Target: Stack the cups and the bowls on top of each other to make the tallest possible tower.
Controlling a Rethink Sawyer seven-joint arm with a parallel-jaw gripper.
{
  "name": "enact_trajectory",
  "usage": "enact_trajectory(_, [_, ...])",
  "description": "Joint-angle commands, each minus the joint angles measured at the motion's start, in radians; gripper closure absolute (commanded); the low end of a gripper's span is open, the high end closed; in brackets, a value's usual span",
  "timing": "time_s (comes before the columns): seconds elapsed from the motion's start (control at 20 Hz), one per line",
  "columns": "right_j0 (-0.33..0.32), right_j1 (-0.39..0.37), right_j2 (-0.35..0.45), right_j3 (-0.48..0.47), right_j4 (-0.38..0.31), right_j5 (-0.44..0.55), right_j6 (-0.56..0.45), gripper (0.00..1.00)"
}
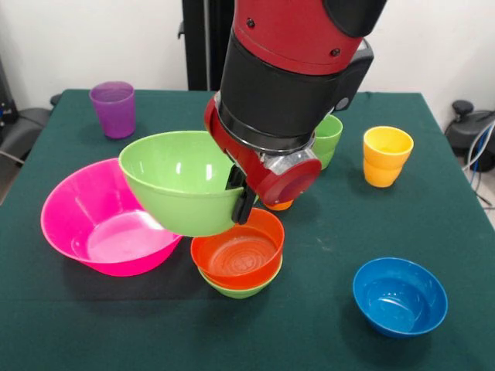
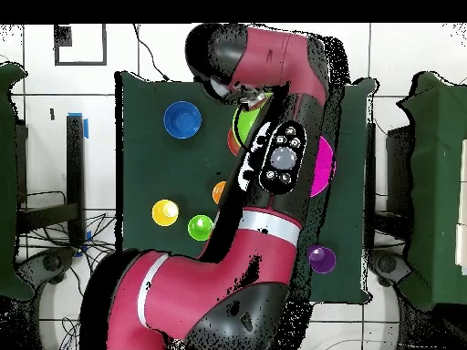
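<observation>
Bowls first, front view: the large lime green bowl (image 1: 182, 189) hangs tilted above the table, its right rim pinched by the gripper (image 1: 241, 193), whose black fingers (image 1: 244, 202) clamp the wall. Its lower edge overlaps the huge pink bowl (image 1: 100, 220) at its left. Just below the gripper, the red-orange bowl (image 1: 238, 251) sits nested in the small lime green bowl (image 1: 240, 287). The blue bowl (image 1: 400, 296) stands apart at the near right. 4 cups show: purple cup (image 1: 113, 108) far left, light green cup (image 1: 328, 137) and yellow cup (image 1: 385, 154) far right, and an orange cup (image 1: 280, 205) mostly hidden behind the wrist.

Overhead view: the arm (image 2: 274, 173) covers the middle of the green table (image 2: 146, 137). Blue bowl (image 2: 181, 119), yellow cup (image 2: 165, 212), light green cup (image 2: 200, 227) and purple cup (image 2: 320, 259) stay visible.
</observation>
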Motion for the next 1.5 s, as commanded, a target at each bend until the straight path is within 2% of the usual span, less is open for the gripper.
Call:
enact_trajectory(0.05, [-0.046,0.093,0.069,-0.111,-0.043,0.063,-0.137,1.00])
enact_trajectory(0.25, [-0.077,0.153,0.049,-0.244,-0.020,0.127,-0.181,1.00])
enact_trajectory(0.35, [-0.079,0.172,0.030,-0.273,-0.003,0.136,-0.122,1.00])
enact_trajectory(0.55, [-0.083,0.194,0.009,-0.316,0.027,0.160,-0.101,1.00])
enact_trajectory(0.75, [-0.081,0.157,0.028,-0.263,0.042,0.140,-0.097,1.00])
enact_trajectory(0.9, [-0.091,0.177,0.011,-0.302,0.072,0.163,-0.073,1.00])
enact_trajectory(1.05, [-0.084,0.172,-0.017,-0.304,0.079,0.208,-0.081,1.00])
enact_trajectory(1.2, [-0.060,0.125,-0.006,-0.248,0.085,0.223,-0.063,1.00])
enact_trajectory(1.35, [-0.056,0.105,-0.027,-0.266,0.103,0.306,-0.065,1.00])
enact_trajectory(1.5, [-0.055,0.090,-0.034,-0.274,0.116,0.344,-0.077,1.00])
